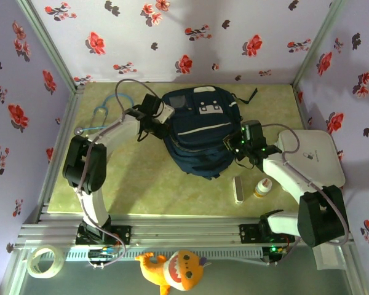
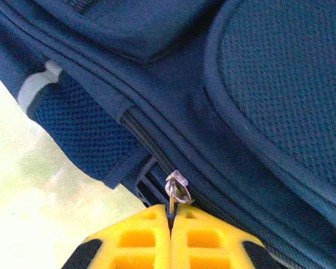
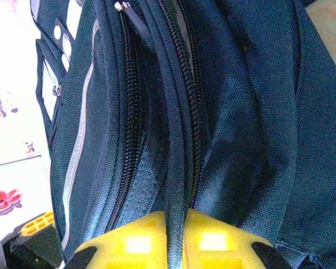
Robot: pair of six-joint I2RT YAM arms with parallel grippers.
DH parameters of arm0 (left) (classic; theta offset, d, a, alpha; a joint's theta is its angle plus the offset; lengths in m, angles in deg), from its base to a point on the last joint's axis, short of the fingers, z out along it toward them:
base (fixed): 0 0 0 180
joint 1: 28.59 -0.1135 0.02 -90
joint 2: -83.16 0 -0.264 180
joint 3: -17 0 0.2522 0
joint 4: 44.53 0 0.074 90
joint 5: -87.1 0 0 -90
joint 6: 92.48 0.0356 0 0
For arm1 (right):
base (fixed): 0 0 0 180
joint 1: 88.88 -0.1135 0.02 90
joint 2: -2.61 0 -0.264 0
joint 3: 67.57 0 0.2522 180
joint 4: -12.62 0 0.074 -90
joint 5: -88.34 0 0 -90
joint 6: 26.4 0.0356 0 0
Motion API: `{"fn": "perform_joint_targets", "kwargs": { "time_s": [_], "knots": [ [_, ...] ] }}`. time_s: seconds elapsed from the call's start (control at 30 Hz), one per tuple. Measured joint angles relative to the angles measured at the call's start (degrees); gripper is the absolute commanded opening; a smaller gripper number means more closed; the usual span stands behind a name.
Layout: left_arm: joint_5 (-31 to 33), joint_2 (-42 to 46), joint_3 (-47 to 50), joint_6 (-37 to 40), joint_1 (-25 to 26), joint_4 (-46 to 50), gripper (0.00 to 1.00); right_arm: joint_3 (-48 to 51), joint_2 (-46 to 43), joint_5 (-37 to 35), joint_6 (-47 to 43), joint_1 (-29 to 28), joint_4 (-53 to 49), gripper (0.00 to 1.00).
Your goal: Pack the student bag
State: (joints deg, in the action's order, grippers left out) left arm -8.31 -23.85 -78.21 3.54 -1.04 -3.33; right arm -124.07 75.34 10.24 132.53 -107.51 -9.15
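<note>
From above, the student bag point(image 1: 200, 132) lies in the middle of the counter point(image 1: 141, 184), front pocket up, with an arm at each flank. The left fingers point(image 1: 164, 117) are against the bag's left side near its top, and the right fingers point(image 1: 237, 146) are against its right side lower down. A stethoscope point(image 1: 107, 114) lies near the counter's left edge and a white rounded case point(image 1: 317, 153) on the right. A small bottle point(image 1: 262, 187) and a white oblong object point(image 1: 238, 189) lie just in front of the bag, apart from it. A roll of tape point(image 1: 44, 261) and an orange plush toy point(image 1: 172, 268) lie in front of the arm bases. At the left wrist, the yellow left fingers point(image 2: 162, 221) are pressed together on the metal zip pull point(image 2: 176, 189), whose ring stands just above their tips. The navy fabric of the student bag point(image 2: 257, 101) spreads above and to the right, and pale counter point(image 2: 39, 202) shows at lower left. At the right wrist, the right fingers point(image 3: 157, 224) are all but closed, pinching a narrow navy band of the student bag point(image 3: 235, 123) that runs up between two black zip tracks. The bag rises directly from the fingertips, its white stripe to the left.
</note>
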Motion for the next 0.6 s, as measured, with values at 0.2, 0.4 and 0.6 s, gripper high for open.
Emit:
{"fn": "perform_joint_targets", "kwargs": {
  "time_s": [0.2,0.4,0.6],
  "knots": [
    [1.05,-2.14,-2.67,-5.53,-1.22,0.15,0.08,-2.01,3.32,1.77,-0.42,-1.42,0.7,0.13],
    [5.7,-1.2,-1.7,-13.86,-3.26,-1.31,0.35,-4.15,7.43,2.19,-0.35,-6.51,4.5,0.15],
    [10.54,10.45,9.09,-20.41,-4.83,-2.78,0.4,-5.22,9.64,2.97,0.2,-9.55,8.13,0.41]
  ]
}}
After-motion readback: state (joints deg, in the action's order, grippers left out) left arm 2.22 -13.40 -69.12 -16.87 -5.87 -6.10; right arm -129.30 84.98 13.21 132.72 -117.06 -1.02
